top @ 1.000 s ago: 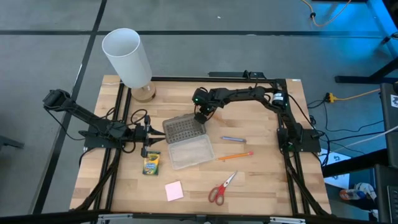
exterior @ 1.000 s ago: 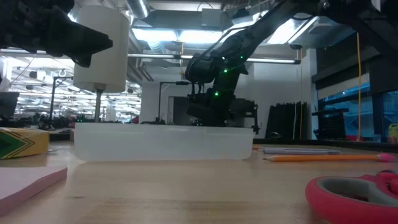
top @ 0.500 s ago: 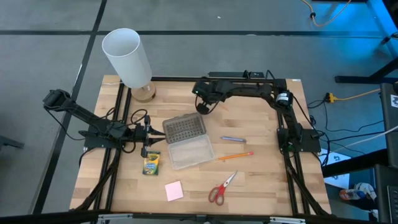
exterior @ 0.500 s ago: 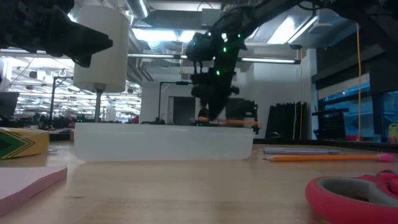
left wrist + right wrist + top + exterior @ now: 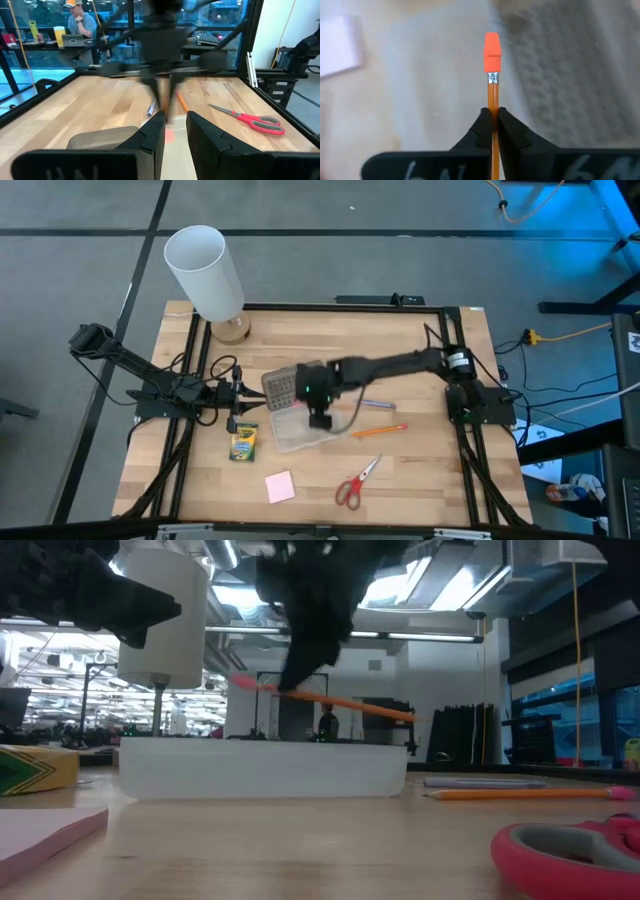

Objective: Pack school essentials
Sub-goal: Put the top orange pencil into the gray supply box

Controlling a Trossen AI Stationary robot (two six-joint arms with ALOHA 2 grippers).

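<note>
My right gripper (image 5: 319,418) hangs over the clear plastic case (image 5: 308,427), shut on an orange pencil (image 5: 330,701). The case's grey dotted lid (image 5: 290,385) lies open on the far side. A second orange pencil (image 5: 378,431), the blue pen (image 5: 375,403) and the red-handled scissors (image 5: 357,482) lie flat to the right of the case. The crayon box (image 5: 243,441) and the pink sticky-note pad (image 5: 280,486) lie to its left and near left. My left gripper (image 5: 238,394) waits, open, left of the case. My right gripper pinches the pencil's shaft (image 5: 492,100) between its two fingers, a short way behind the eraser end (image 5: 491,47). The fingers come from above, across the shaft. The pencil is lifted clear above the case, nearly level, its eraser end (image 5: 241,683) a little higher.
A tall white cylinder (image 5: 205,270) stands at the table's far left corner. A black frame (image 5: 452,308) runs along the table's edges. Bare wood (image 5: 420,480) shows near the scissors on the right.
My right gripper rose from the lid's far edge with the pencil, drew back toward the far edge, then swung toward the near edge over the case. The pencil now rides higher and clear of the case wall. My left arm kept still.
</note>
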